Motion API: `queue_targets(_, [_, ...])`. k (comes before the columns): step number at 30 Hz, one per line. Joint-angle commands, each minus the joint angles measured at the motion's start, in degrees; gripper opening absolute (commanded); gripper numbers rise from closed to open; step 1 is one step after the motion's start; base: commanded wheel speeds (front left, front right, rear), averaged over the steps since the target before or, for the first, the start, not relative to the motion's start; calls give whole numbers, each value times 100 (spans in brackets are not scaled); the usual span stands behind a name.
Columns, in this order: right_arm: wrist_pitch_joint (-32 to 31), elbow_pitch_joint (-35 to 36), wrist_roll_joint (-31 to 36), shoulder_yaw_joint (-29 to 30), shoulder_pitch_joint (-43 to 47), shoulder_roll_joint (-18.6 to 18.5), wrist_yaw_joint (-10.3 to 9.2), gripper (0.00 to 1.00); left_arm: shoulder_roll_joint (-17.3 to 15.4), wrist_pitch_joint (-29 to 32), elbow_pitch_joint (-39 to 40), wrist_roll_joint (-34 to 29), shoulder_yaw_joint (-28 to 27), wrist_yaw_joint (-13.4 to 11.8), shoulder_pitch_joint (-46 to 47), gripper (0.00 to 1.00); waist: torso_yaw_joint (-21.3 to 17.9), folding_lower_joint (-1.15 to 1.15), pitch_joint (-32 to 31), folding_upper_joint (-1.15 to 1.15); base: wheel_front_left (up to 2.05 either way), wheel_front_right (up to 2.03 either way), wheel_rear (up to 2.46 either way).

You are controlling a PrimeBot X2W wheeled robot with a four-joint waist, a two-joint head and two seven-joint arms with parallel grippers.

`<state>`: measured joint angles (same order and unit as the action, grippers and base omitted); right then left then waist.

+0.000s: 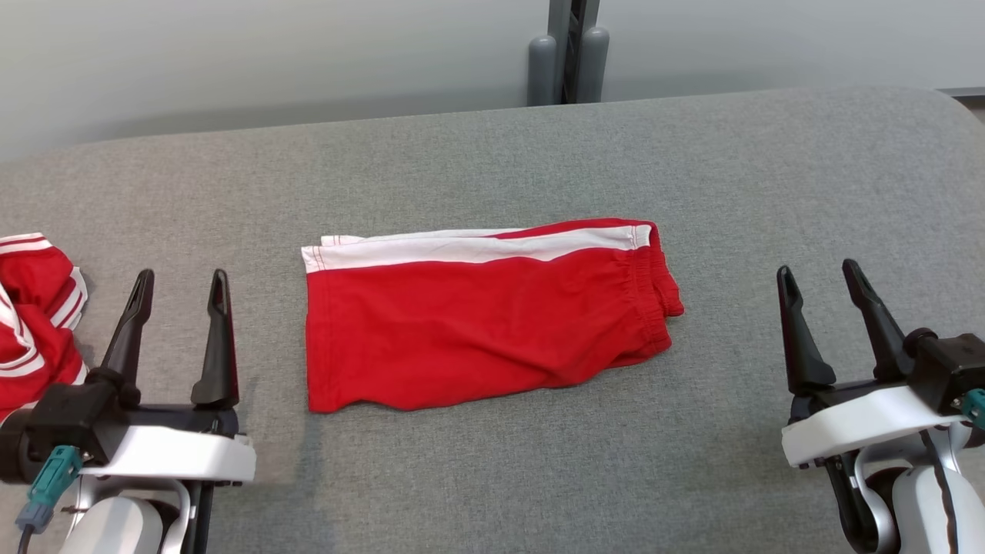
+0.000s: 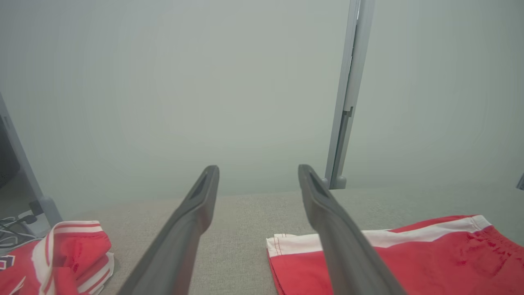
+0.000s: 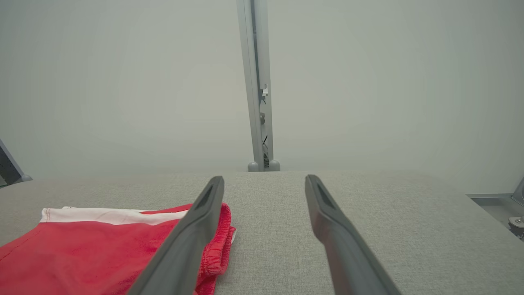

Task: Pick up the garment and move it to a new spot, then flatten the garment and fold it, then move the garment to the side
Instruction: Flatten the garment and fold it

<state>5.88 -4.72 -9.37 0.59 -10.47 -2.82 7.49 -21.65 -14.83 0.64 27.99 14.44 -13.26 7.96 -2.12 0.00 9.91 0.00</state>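
the red garment (image 1: 477, 323), a pair of shorts, lies mid tabletop (image 1: 492, 146), flat and doubled leg on leg. i'd judge the folding is done or nearly so, with the move to the side left to do. its long axis runs across the tabletop: the elastic waistband (image 1: 654, 285) points to the robot's right, the leg hems (image 1: 309, 338) to its left, and the white stripe (image 1: 477, 248) lies along the far edge. the left gripper (image 1: 182, 275) hovers off the hem end and the right gripper (image 1: 817, 268) well off the waistband. both have their fingers (image 1: 218, 338) spread apart and empty. next, i reckon, comes a pinch through every layer so the fold holds, steering clear of the other striped cloth (image 1: 35, 323) bunched at far left.
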Motion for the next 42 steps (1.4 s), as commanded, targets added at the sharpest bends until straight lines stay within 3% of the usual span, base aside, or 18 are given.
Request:
queue_targets(1, [-51,-5,47,5,74,-35,0,100,-83,-26,7,-74,-12,-42,-81,100,26,0,-23,0,0,0,0])
queue_targets(17, [-342,59,171,50,124,-116,0,100,-65,65,190,-105,118,-83,-110,100,173,0,42,0,0,0,0])
queue_targets(24, [-734,-43,161,-483,-257,-282,0,100,-13,76,151,-119,200,-43,94,100,294,0,252,0,0,0,0])
queue_targets(29, [-936,-616,-6,-927,-575,-381,0,100,62,80,49,-68,268,23,227,100,404,0,398,0,0,0,0])
queue_targets(42, [-935,-2226,-440,-923,-1261,-227,0,100,226,26,-305,-32,399,181,492,100,547,0,683,0,0,0,0])
